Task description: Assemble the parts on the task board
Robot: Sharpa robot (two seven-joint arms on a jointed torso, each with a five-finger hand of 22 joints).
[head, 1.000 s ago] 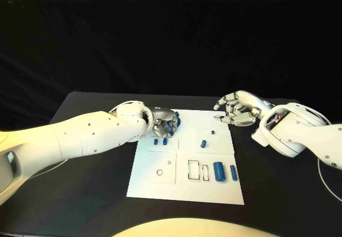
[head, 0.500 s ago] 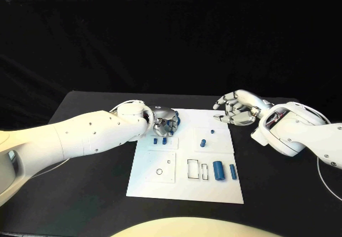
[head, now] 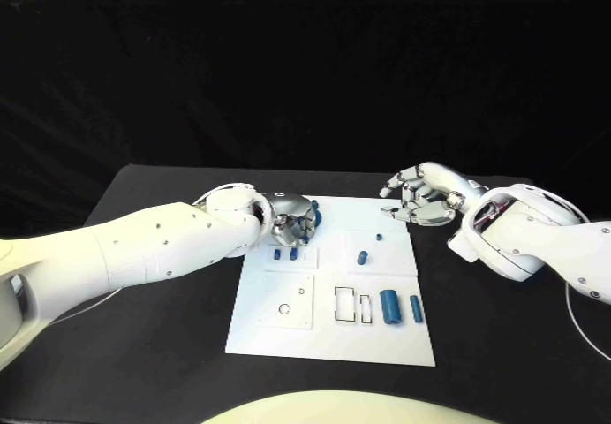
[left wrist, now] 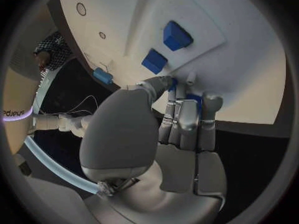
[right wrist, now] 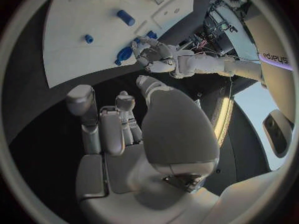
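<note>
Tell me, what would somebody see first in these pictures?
First the white board in the middle of the black table, dotted with small blue parts. Then the two silver hands: the left hand curls over a blue part at the board's far left corner, and seems to grip it. The right hand hovers beside the board's far right corner, fingers curled and holding nothing.

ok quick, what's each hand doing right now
Left hand: fingers curled on a blue part at the board's far edge, holding it.
Right hand: open, holding nothing, beside the board.
</note>
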